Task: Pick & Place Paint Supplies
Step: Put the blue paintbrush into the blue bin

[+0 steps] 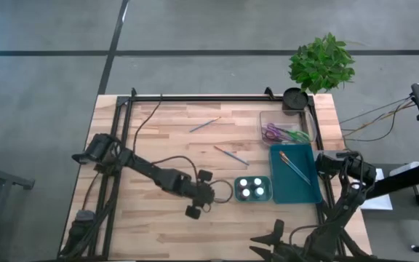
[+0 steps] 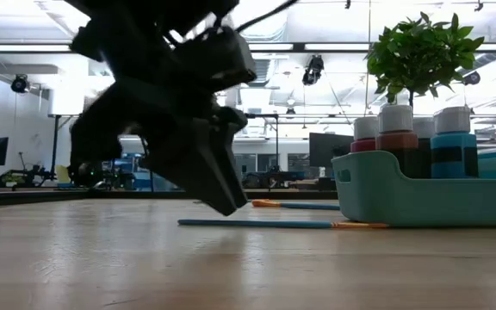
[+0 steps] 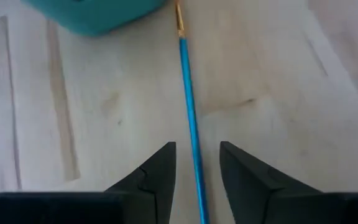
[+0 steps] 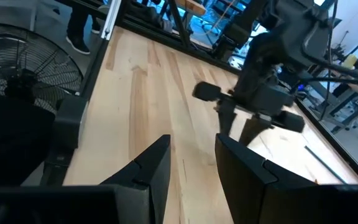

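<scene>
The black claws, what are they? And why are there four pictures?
They are the grippers of two robot arms, which work like hands with two fingers. The four pictures show one moment from four cameras. One looks down from above, one sits low at table height, and one rides on each arm's wrist.

The left wrist picture shows the left gripper open. A blue brush lies on the table between its fingers, and nothing is gripped. The right gripper waits at the table's front edge. It is open and empty.

On the table are a teal holder of paint pots, a teal tray with two brushes in it, a clear box and three loose brushes.
</scene>
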Motion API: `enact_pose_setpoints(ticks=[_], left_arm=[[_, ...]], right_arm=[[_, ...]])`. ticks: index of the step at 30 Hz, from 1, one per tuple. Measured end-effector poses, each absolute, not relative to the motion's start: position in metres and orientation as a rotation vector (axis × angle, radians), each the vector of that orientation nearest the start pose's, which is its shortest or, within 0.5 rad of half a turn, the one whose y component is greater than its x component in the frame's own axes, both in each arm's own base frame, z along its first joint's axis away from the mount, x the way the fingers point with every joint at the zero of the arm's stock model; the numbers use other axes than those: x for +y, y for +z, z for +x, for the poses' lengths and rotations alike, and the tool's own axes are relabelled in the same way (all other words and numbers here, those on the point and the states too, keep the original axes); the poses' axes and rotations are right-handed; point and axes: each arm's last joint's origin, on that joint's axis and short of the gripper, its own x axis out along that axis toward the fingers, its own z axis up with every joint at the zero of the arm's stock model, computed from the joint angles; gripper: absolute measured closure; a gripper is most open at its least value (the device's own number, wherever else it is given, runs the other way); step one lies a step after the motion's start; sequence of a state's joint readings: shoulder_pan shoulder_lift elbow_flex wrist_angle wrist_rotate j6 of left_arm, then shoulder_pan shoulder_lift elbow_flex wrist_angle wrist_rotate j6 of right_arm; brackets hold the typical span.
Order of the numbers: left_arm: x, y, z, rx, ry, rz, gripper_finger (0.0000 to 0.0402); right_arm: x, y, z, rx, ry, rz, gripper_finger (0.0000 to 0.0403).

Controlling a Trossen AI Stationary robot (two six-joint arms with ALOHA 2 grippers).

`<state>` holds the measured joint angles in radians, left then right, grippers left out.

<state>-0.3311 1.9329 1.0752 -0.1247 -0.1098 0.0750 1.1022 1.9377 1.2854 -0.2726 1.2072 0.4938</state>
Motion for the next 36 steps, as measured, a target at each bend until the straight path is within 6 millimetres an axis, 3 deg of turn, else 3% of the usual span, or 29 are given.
enact_pose_setpoints(ticks=[5, 16, 22, 36], left_arm=[[-0.110, 0.115, 0.356, 0.988, -0.241, 0.260, 0.0293], [-0.104, 0.103, 0.357, 1.070, -0.222, 0.155, 0.0391], [-0.111, 0.105, 0.352, 1.093, -0.214, 0.167, 0.0398], [-0.139, 0.135, 0.341, 0.967, -0.273, 0.222, 0.0401]], right_arm=[[0.339, 0.187, 0.201, 0.331, -0.176, -0.356, 0.0280], [0.340, 0.187, 0.199, 0.331, -0.173, -0.356, 0.0280], [0.340, 0.187, 0.199, 0.331, -0.173, -0.355, 0.0280], [0.340, 0.187, 0.199, 0.330, -0.173, -0.353, 0.0280]])
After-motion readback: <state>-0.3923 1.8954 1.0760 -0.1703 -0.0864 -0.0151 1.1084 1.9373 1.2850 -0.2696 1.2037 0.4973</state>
